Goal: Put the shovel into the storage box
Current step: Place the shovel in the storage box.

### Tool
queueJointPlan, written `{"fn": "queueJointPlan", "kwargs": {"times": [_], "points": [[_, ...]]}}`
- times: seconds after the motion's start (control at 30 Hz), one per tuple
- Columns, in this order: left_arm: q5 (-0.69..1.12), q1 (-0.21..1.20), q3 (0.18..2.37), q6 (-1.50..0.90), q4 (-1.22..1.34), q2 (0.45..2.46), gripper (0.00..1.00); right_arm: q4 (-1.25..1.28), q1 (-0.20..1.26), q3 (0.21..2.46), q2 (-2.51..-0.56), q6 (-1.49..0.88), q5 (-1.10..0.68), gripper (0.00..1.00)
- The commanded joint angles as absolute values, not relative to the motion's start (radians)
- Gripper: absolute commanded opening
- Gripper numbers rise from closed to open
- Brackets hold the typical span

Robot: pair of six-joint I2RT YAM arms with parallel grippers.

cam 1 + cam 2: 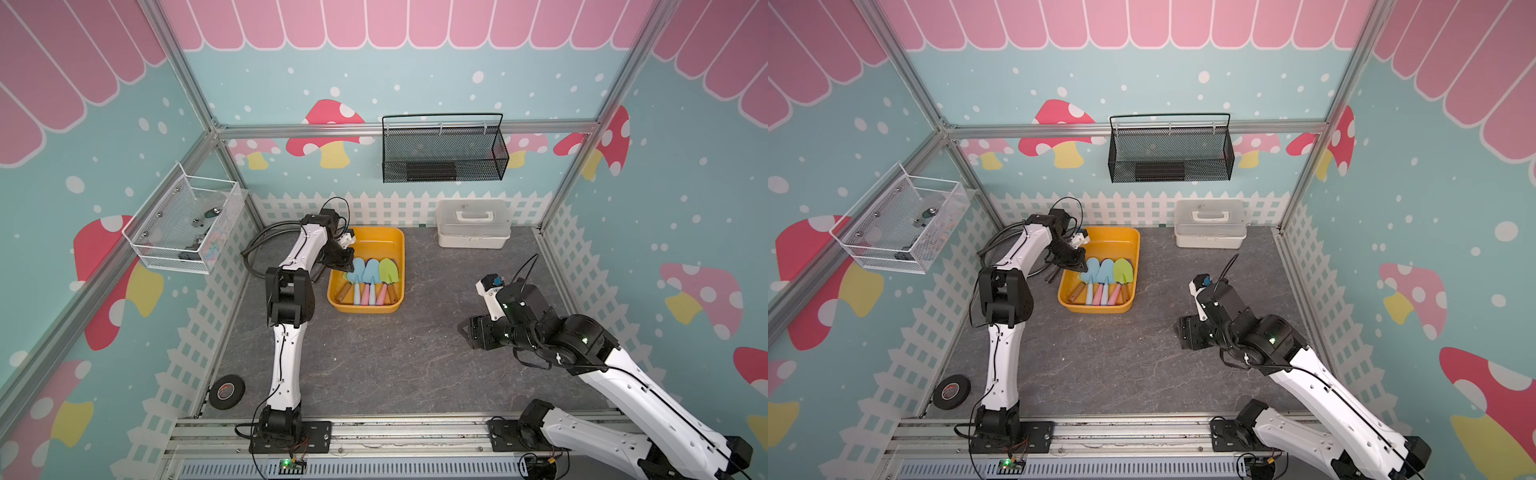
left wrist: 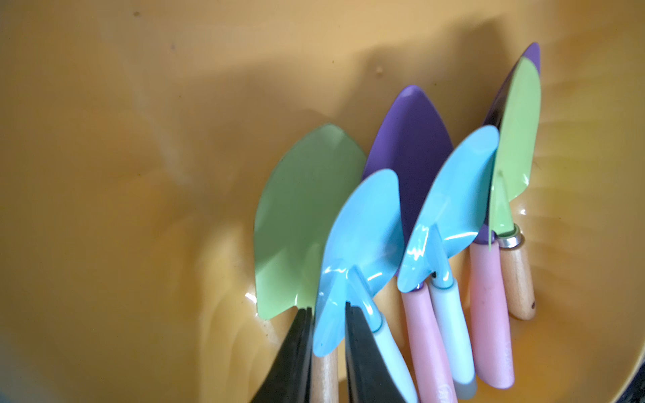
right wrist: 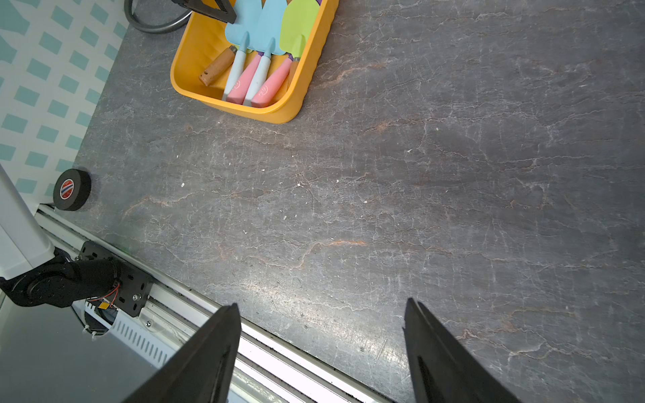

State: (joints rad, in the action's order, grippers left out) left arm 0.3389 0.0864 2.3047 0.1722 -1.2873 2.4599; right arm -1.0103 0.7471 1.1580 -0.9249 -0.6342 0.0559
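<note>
The yellow-orange storage box stands at the back left of the table. Several shovels lie in it side by side, blades toward the back. My left gripper reaches down into the box at the leftmost blue shovel. In the left wrist view the left gripper has its jaws a little apart, with the handle-end corner of that blue blade between them. A mint-green shovel lies beside it. My right gripper hangs open and empty over the front right of the table.
A white lidded case stands at the back right. A black mesh basket hangs on the back wall and a white wire basket on the left wall. A black tape roll lies front left, and a grey cable loops behind the left arm.
</note>
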Motion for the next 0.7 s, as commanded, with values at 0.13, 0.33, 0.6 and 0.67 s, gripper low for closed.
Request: {"fn": "queueJointPlan", "kwargs": {"times": [0.13, 0.33, 0.6, 0.67], "points": [[0.294, 0.083, 2.320, 0.167, -1.297, 2.452, 0.23, -1.018, 0.750, 1.143, -0.910, -0.640, 0.066, 0.77], [0.288, 0.083, 2.329, 0.152, -1.299, 2.401, 0.26, -1.019, 0.750, 1.150, -0.920, -0.632, 0.073, 0.77], [0.324, 0.102, 2.344, 0.126, -1.298, 2.231, 0.55, -1.012, 0.750, 1.200, -0.970, -0.593, 0.106, 0.81], [0.326, 0.111, 2.329, 0.119, -1.297, 2.176, 0.75, -1.011, 0.750, 1.221, -0.989, -0.576, 0.129, 0.84]]}}
